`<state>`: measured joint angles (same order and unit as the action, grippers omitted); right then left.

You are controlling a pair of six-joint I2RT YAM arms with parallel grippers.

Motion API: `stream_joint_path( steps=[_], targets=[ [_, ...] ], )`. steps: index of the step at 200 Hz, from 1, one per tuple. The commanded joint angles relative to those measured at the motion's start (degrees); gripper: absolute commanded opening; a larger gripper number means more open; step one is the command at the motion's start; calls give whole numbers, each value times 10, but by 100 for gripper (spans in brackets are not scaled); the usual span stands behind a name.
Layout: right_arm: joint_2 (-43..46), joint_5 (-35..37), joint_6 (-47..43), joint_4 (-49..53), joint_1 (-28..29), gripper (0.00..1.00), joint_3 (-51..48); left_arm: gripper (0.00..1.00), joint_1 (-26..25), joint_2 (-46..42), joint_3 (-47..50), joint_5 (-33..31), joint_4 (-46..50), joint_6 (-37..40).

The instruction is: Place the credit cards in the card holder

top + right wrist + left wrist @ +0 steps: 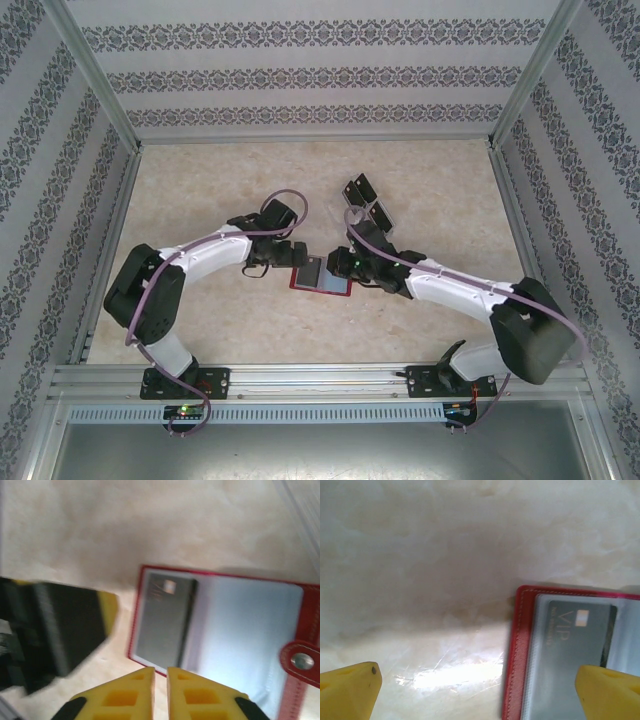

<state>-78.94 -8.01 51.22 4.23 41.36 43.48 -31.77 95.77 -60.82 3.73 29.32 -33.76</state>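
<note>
The right gripper (160,679) has its yellow fingertips drawn almost together, with a thin slit between them and nothing in it. The left gripper (477,677) stands spread wide and empty.

The likeliest trouble, as I judge it, is the small red leather-like folding card holder (311,615) sliding or flipping shut on the smooth pale marbled table (200,180) when the next card is pushed in, since neither gripper visibly pins it. The thin black rectangular card (162,615) already seated in the left grey pocket could also ride back out if a fingertip drags across the pocket mouth. A card fetched with too shallow a pinch could twist and miss the slot.

The card holder lies open and flat just ahead of the right fingertips, its near edge close by them. The seated card is to the left and the red closing tab (300,661) with its round snap is off to the right. In the left wrist view the holder's left red border sits between the spread fingers, nearer the right one. That finger overlaps the pocket in the picture, but I cannot tell whether it touches. From above, the holder lies between the two grippers, and the other dark cards (360,190) lie farther back on the table, close behind the right gripper
</note>
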Motion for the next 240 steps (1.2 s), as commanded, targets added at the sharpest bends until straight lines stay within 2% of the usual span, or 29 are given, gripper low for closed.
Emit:
stream_joint_path(
  steps=[1,30,59,144,215,240],
  targets=[
    [26,26,-9,74,-1,25,20,100,19,-24,20,31,-23,-12],
    [43,117,-11,175,1,47,28,100,40,-30,42,79,-47,-18],
    [26,190,-16,235,13,57,33,100,61,-32,69,149,-94,-38],
    [-99,259,-35,226,41,57,87,100,64,-32,92,225,-155,-76],
    [-189,281,-51,239,57,55,140,100,65,-26,97,229,-166,-86],
    [-205,293,-52,259,61,49,149,100,64,-26,96,228,-165,-86]
  ],
)
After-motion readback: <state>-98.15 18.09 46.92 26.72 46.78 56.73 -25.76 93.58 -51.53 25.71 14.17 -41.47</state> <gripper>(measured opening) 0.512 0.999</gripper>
